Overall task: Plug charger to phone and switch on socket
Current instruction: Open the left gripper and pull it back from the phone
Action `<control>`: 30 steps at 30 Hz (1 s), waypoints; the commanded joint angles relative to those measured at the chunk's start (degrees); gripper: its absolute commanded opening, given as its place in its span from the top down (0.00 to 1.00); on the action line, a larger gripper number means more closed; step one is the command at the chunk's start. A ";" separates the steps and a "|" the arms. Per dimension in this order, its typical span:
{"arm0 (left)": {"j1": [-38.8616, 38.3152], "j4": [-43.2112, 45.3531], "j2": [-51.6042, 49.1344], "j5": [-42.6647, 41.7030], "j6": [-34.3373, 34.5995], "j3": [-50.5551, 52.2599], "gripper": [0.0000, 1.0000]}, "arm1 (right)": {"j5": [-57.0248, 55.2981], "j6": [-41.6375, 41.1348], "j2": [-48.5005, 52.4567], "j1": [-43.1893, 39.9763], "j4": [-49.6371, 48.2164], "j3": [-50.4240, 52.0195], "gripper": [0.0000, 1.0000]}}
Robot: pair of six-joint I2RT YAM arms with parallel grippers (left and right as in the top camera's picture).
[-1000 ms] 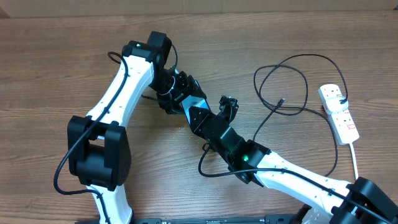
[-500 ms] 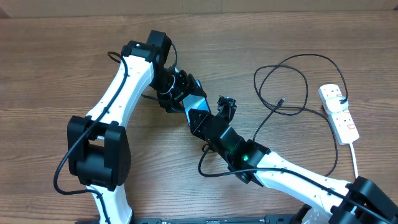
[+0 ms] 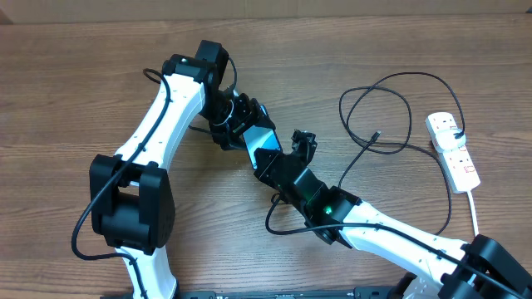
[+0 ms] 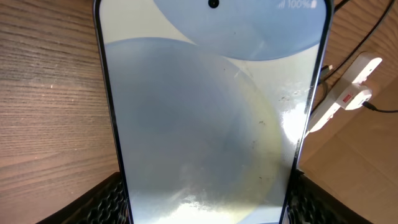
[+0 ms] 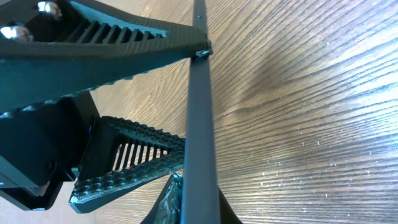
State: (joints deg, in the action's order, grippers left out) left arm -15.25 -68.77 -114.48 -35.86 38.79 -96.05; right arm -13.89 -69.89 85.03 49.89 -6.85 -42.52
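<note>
The phone (image 3: 260, 139) is held between the two arms, near the middle of the table (image 3: 75, 75). It's a slim slab with black edges and a lit screen, pale blue shading into creamy white, with a big soft circle pattern and a small camera dot at the top centre. The only writing I can make out is "100%" (image 4: 303, 4) in the screen's top corner. The left gripper (image 3: 248, 131) stands fairly wide, its ribbed fingers (image 4: 111, 200) pressed against the phone's two long sides. The right gripper (image 3: 268, 160) is closed right down at the phone's other end. Seen from its wrist, the thin dark edge runs straight in between its jaws, so it looks nipped there. Off to the right the charger (image 3: 391, 108) lies in loose black loops, its small plug tip (image 3: 376, 134) free on the wood. Beyond it is the white socket (image 3: 453, 149) with red switches; any print on it is too small to read
</note>
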 commanded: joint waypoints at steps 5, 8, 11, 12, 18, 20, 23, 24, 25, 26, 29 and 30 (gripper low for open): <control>-0.22 0.09 -0.26 -1.03 -0.96 -1.62 0.27 | 0.92 1.38 -0.13 0.39 -1.22 -0.42 0.96; -0.20 0.07 -0.26 -0.96 -1.55 -1.62 0.13 | 0.94 1.38 -0.15 0.28 -1.27 -0.42 0.96; -0.11 0.48 -0.26 -1.01 -1.55 -1.62 0.00 | 1.14 1.36 -0.15 -0.17 -1.36 -0.42 0.96; -0.09 0.55 -0.26 -1.01 -1.53 -1.62 0.00 | 1.16 1.33 -0.15 -0.24 -1.44 -0.42 0.96; 1.53 2.03 -0.15 -1.62 -5.88 -1.64 0.00 | 5.97 -0.66 -0.15 -1.20 -1.62 -0.42 0.96; 3.13 1.81 0.04 -1.55 -8.68 -1.95 0.00 | 9.79 -3.98 -0.15 -2.64 -1.33 -0.42 0.96; 6.60 0.39 0.85 -1.38 -11.41 -3.26 0.01 | 19.56 -8.83 -0.15 -6.69 -1.33 -0.42 0.96; 8.09 -0.46 1.46 -1.36 -12.04 -4.00 0.01 | 22.29 -9.51 -0.15 -7.91 -1.22 -0.42 0.96; 9.53 -1.42 2.14 -1.20 -12.83 -4.79 0.00 | 25.53 -9.86 -0.15 -9.33 -1.20 -0.42 0.96; 10.93 -2.12 3.08 -1.20 -13.79 -5.51 0.00 | 28.52 -9.86 -0.15 -10.69 -1.22 -0.42 0.96; 14.91 -3.23 7.63 -0.50 -17.18 -6.93 0.00 | 35.28 -11.15 -0.15 -13.77 -1.18 -0.42 0.96; 15.82 -3.21 9.25 0.24 -17.79 -6.97 0.00 | 36.79 -11.93 -0.15 -14.45 -1.18 -0.42 0.96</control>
State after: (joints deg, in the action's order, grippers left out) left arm -2.22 -71.40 -112.42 -36.29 26.48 -100.25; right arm 12.27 -78.81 85.14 37.26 -7.14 -42.52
